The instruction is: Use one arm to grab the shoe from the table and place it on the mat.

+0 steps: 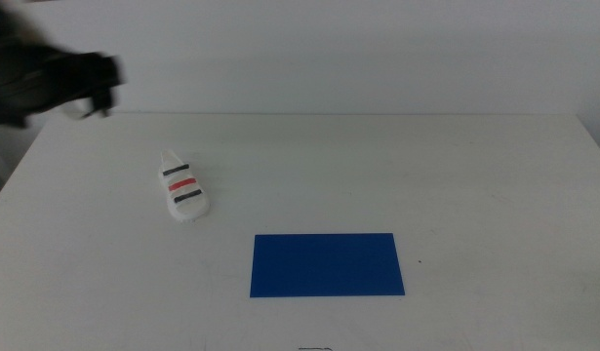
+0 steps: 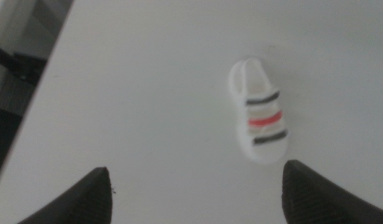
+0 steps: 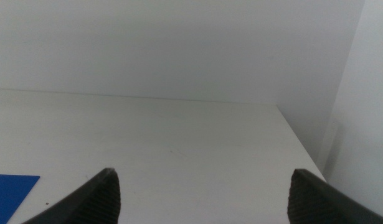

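Note:
The white shoe (image 1: 184, 190) with two black straps and one red strap lies on the table (image 1: 426, 175), left of centre. The dark blue mat (image 1: 327, 264) lies flat nearer the front, to the right of the shoe. My left arm comes in blurred at the far left corner, and its gripper (image 1: 93, 97) hangs above the table, well behind and left of the shoe. In the left wrist view that gripper (image 2: 196, 169) is open, with the shoe (image 2: 258, 112) ahead of the jaws and untouched. The right gripper (image 3: 203, 172) is open and holds nothing; a corner of the mat (image 3: 10, 193) shows beside it.
The table's left edge (image 2: 35, 99) runs close to the left gripper, with dark floor beyond it. A plain white wall (image 3: 179, 43) stands behind the table's far edge. The right arm is out of the middle view.

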